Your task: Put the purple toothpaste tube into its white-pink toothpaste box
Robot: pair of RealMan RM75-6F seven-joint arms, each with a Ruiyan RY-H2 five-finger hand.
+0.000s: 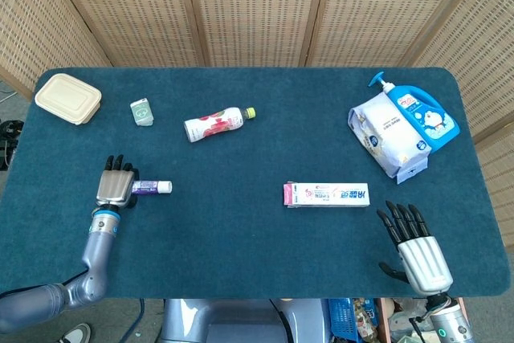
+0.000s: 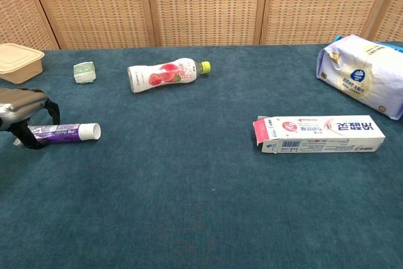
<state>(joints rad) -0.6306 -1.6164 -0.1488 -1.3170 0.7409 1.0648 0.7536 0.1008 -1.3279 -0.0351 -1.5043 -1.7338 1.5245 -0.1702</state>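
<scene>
1. The tube (image 2: 63, 133) is lying flat on the table (image 1: 241, 222) near its left edge, white cap pointing right, toward the middle.
2. The left hand (image 1: 115, 186) is arching over the tube's tail end, fingers curled down around it; in the chest view the fingers (image 2: 51, 110) are hooking over the purple body while the tube is lying on the cloth. Whether they are actually gripping it, I cannot tell.
3. The box (image 2: 318, 133) is lying on its side well apart from the tube, on the right half of the table, its pink flap standing open at the left end, facing the tube.
4. The right hand (image 1: 414, 248) is hovering near the table's front right edge, just right of and nearer than the box, fingers spread wide and holding nothing.
5. A bottle (image 1: 215, 124) with a green cap is lying on its side behind the tube, toward the middle.
6. A small green packet (image 1: 141, 111) is sitting left of the bottle, and a beige lidded container (image 1: 68, 98) is sitting in the far left corner.
7. A white bag (image 1: 385, 136) is leaning against a blue pump bottle (image 1: 422, 114) at the far right.
</scene>
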